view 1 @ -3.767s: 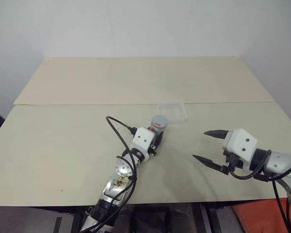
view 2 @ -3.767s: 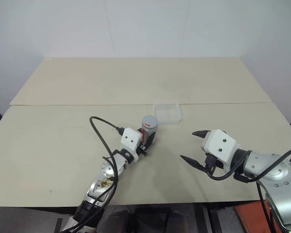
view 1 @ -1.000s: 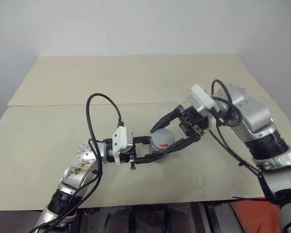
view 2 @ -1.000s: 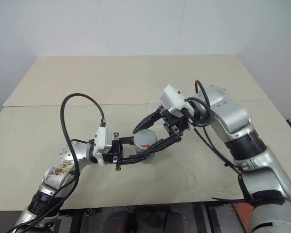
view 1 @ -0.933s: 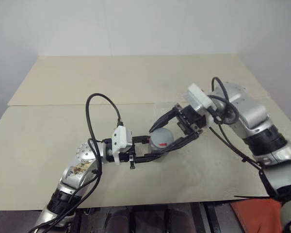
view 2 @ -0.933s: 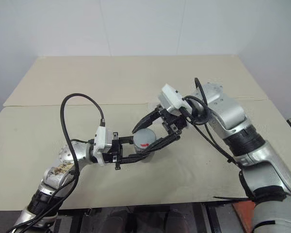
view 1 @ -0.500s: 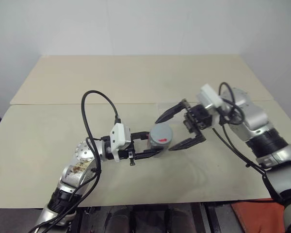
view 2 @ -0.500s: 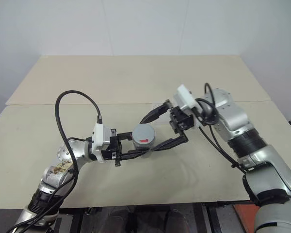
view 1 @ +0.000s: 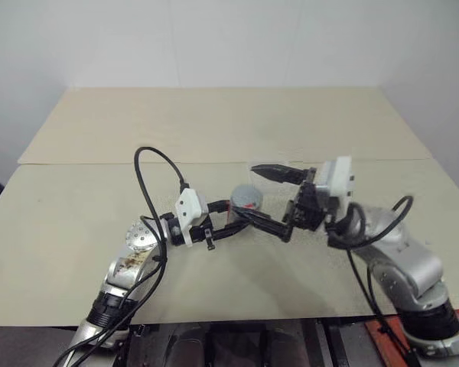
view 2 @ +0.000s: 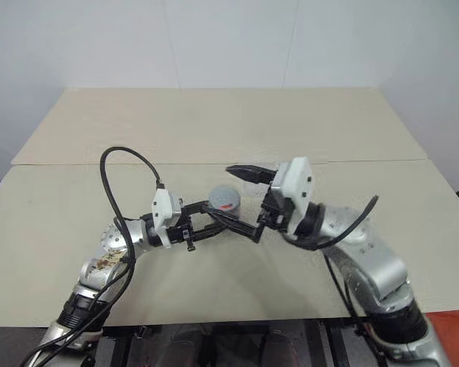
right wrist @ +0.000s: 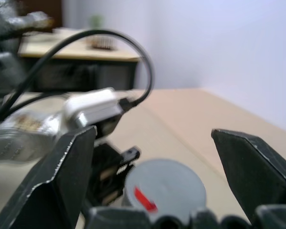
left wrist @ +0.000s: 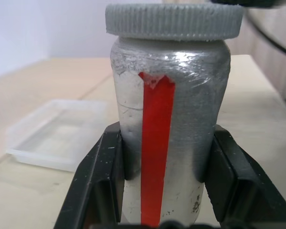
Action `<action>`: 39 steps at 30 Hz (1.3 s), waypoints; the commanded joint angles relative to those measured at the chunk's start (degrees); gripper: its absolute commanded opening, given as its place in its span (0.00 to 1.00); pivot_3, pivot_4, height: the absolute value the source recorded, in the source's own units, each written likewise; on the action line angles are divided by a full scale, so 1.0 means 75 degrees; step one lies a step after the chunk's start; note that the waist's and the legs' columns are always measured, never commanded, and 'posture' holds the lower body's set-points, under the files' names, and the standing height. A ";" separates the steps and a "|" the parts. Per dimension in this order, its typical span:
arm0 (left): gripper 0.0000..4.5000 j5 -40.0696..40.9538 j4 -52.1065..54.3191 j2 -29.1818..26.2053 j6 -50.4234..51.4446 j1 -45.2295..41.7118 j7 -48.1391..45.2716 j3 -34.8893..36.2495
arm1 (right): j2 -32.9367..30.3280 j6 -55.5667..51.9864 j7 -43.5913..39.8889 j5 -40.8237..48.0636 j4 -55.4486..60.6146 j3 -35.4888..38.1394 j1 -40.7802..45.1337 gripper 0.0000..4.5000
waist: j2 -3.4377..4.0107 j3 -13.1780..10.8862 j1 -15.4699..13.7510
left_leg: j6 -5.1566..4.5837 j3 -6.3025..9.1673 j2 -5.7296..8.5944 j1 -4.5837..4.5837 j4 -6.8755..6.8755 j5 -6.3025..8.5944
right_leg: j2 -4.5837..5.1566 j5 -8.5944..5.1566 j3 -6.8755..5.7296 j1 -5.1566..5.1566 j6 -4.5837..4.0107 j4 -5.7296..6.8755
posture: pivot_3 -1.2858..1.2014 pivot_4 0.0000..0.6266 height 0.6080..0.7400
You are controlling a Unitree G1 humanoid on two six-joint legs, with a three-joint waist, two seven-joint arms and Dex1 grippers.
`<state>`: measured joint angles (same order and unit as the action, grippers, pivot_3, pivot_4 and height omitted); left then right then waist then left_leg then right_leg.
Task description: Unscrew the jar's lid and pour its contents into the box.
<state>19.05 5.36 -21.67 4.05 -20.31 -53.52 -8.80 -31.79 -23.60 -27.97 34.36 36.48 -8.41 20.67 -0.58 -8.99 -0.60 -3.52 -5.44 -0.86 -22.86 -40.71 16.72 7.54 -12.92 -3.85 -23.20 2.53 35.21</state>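
Note:
My left gripper (view 1: 233, 216) is shut on the body of the jar (left wrist: 190, 95), a silvery cylinder with a red stripe held upright. The grey ribbed lid (left wrist: 174, 21) sits on top, and its red mark shows from above (view 1: 247, 196). My right gripper (right wrist: 153, 132) comes in level from the right and is open wide. One finger stands on each side of the lid (right wrist: 164, 183), clear of it. The clear plastic box (left wrist: 19, 143) lies on the table just behind the jar. The contents are hidden inside the jar.
Two tan tables (view 1: 76, 229) stand pushed together, with a seam (view 1: 99, 164) running across. A black cable (view 1: 149, 157) loops up from my left wrist. A white wall stands beyond the far table edge.
My right gripper is still open and its arm has swung down and round, so it now reaches in level from the near right. My left gripper has carried the jar slightly forward.

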 commanded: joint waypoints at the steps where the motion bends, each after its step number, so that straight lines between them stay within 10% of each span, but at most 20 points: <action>1: 0.43 -0.0024 0.0083 0.0024 -0.0194 -0.0158 0.0058 0.0127 | 0.0344 -0.0593 0.1068 -0.0681 0.0586 -0.0121 0.0011 1.00 | 0.0001 0.0001 -0.0005 | 0.0000 0.0000 0.0001 0.0000 0.0000 0.0000 | 0.0000 0.0000 -0.0001 0.0001 0.0000 -0.0001 | 0.52 0.24 1.00; 21: 0.43 -0.0071 0.0023 0.0144 -0.0197 -0.0145 0.0272 0.0155 | 0.0997 -0.1424 0.0937 -0.1317 0.0373 -0.0289 0.0121 1.00 | 0.0001 0.0001 -0.0002 | -0.0003 0.0003 0.0004 -0.0003 0.0002 0.0000 | -0.0010 0.0000 -0.0004 0.0002 0.0002 -0.0001 | 0.52 0.24 1.00; 28: 0.43 -0.0094 -0.0059 0.0147 -0.0229 -0.0173 0.0233 0.0134 | 0.1061 -0.1585 0.0833 -0.1388 0.0405 -0.0243 0.0077 0.61 | 0.0001 0.0001 0.0001 | -0.0003 0.0003 0.0004 -0.0003 0.0003 0.0000 | -0.0010 0.0000 -0.0004 0.0002 0.0002 0.0000 | 0.52 0.24 1.00; 39: 0.43 0.0374 0.0325 0.0064 -0.0114 -0.0064 -0.0343 0.0113 | 0.0273 -0.0648 -0.1561 -0.0805 -0.0320 -0.0049 0.0148 0.61 | 0.0001 0.0001 0.0006 | -0.0006 0.0003 0.0006 -0.0002 0.0002 0.0002 | -0.0010 0.0000 -0.0004 0.0005 0.0002 -0.0004 | 0.52 0.24 1.00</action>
<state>18.75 4.49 -21.20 3.74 -20.17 -55.18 -9.15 -28.63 -31.26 -33.11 26.01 34.27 -9.10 21.40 -0.57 -8.98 -0.55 -3.58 -5.42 -0.82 -22.87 -40.69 16.74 7.46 -12.92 -3.87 -23.16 2.55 35.14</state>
